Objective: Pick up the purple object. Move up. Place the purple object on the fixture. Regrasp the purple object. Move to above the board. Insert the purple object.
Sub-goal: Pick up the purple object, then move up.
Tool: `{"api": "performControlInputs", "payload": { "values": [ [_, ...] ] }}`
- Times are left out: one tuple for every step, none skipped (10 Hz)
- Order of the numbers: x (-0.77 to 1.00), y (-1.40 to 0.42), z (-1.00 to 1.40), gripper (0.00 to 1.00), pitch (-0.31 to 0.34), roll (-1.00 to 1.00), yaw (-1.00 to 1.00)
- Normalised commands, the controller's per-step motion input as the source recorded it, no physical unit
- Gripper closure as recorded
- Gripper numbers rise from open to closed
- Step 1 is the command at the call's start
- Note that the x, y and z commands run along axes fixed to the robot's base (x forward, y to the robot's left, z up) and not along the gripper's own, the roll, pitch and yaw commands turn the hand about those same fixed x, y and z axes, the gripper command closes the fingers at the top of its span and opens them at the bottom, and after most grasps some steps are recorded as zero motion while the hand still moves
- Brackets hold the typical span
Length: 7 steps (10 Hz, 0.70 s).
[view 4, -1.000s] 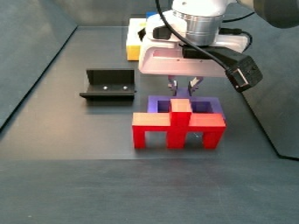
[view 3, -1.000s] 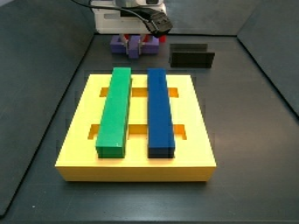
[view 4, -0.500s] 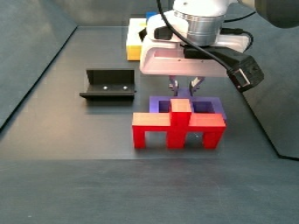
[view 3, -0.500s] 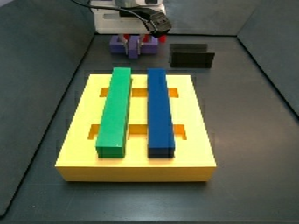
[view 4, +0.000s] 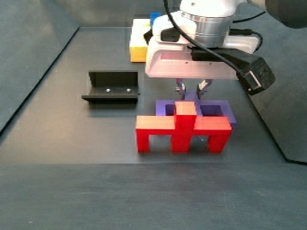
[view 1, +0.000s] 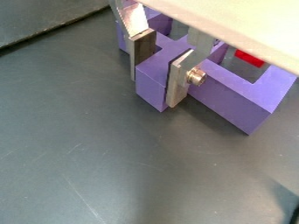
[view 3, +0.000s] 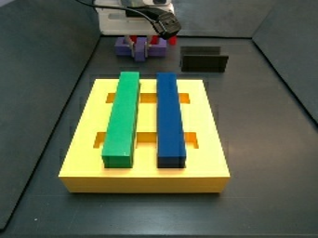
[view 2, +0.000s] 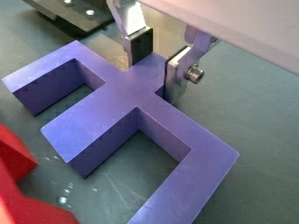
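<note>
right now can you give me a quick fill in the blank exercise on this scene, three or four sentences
1. The gripper is down at the stem of the ______ object, one finger on each side.
2. On the yellow board, the green bar lies beside a long ______ bar.
3. In a side view, the piece standing in front of the purple one is ______.
4. The black fixture has ______ resting on it.

Missing words: purple; blue; red; nothing

The red piece (view 4: pixel 182 131) hides part of the purple object (view 4: pixel 214 110) below the hand (view 4: pixel 189 90).
</note>
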Motion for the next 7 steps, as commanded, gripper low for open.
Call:
{"api": "performControlInputs", "payload": {
  "values": [
    [0.0,0.0,0.0,1.0,0.0,0.0,0.0],
    [0.0,0.0,0.0,1.0,0.0,0.0,0.0],
    [0.0,0.0,0.0,1.0,0.0,0.0,0.0],
    [0.0,0.0,0.83,1.0,0.0,0.0,0.0],
    [-0.03,-0.05,0.83,1.0,0.015,-0.01,0.0],
    [-0.09,-0.06,0.58,1.0,0.05,-0.01,0.01],
    [-0.07,-0.04,0.38,1.0,0.032,0.0,0.01]
  ]
}}
